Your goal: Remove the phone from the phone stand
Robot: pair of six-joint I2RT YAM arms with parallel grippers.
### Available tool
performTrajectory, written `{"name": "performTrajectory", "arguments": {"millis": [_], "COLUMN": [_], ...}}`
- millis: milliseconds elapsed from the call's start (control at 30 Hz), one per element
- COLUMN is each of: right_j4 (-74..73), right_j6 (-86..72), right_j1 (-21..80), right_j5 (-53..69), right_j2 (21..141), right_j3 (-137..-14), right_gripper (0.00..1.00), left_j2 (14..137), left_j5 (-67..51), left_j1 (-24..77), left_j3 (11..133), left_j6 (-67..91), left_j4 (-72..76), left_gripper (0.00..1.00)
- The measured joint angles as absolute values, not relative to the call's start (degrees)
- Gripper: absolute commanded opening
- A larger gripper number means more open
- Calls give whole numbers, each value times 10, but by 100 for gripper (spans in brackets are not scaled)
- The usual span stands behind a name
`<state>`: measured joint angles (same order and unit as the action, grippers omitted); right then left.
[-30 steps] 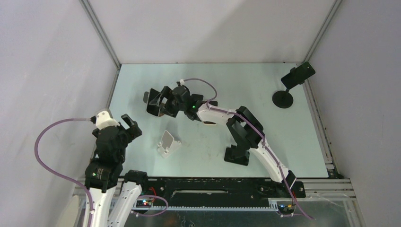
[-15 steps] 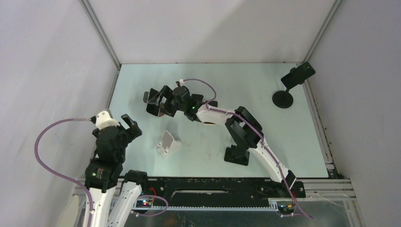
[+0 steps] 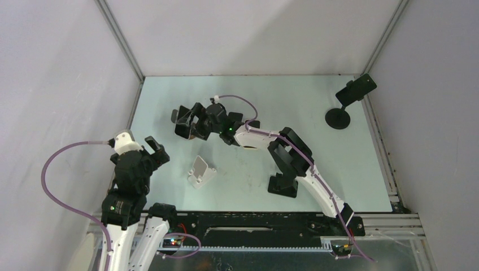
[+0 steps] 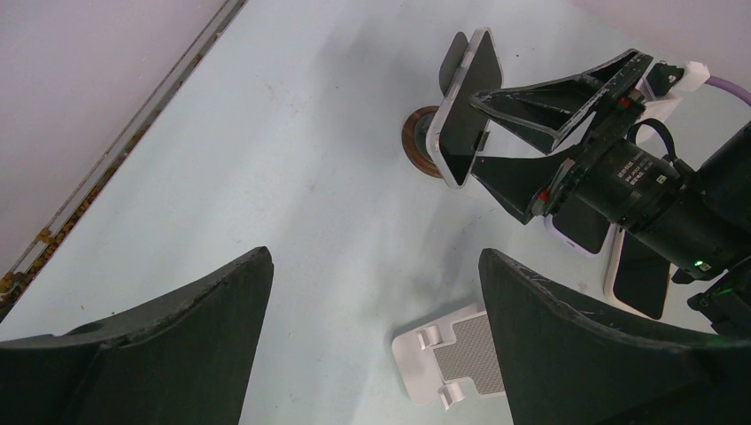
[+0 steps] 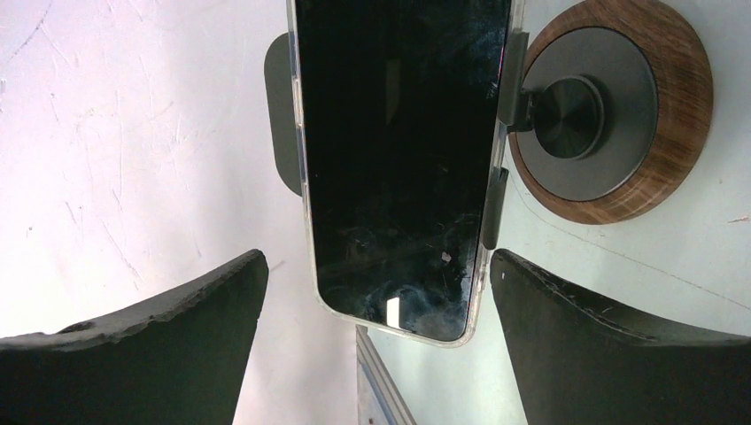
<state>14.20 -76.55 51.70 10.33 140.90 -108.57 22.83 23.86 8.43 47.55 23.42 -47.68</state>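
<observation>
**A:** Where's the phone (image 5: 403,150) relative to the right tool (image 5: 376,258)?

**B:** Straight ahead. The tool is spread wide, and the phone's near short end sits between its fingers. The phone is clipped into its stand (image 5: 611,115), whose round wooden base is just right of the tool.

**A:** And its long axis?

**B:** It runs across the way the tool points, and the fingers flank the two long edges. There's a clear gap on the left. The right finger is very close to the edge, and I can't tell whether it touches.

**A:** Which arm is nearer?

**B:** The right, by far. The left tool (image 4: 374,258) is also spread and holds nothing. It hangs well apart, to the left of a white holder (image 4: 456,354).

**A:** Room to move?

**B:** I'd judge pulling along the long axis is best, because the side clips (image 5: 511,84) grip the edges. The desk (image 4: 292,150) is bare between the stand and the left wall. Another phone (image 4: 639,274) lies flat under the right arm.
</observation>
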Motion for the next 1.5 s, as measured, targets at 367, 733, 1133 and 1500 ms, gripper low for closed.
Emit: {"name": "performTrajectory", "arguments": {"millis": [367, 733, 1133, 1500], "right_j4": [122, 75, 28, 8], "right_j6": [-765, -762, -758, -756], "right_j1": [521, 527, 531, 539], "right_j5": [103, 98, 81, 77], "right_j2": [1428, 1439, 1449, 1464], "right_j3": [-1119, -1155, -1193, -1211], "right_gripper": [99, 99, 99, 99], "left_j2": [228, 228, 227, 223], "left_j5": [239, 239, 239, 239], "left_j1": [84, 84, 84, 84], "left_j3": [475, 468, 466, 466], "left_j6": [234, 234, 234, 234], "left_j4": [-477, -476, -475, -475], "left_gripper": [94, 94, 94, 94]}}
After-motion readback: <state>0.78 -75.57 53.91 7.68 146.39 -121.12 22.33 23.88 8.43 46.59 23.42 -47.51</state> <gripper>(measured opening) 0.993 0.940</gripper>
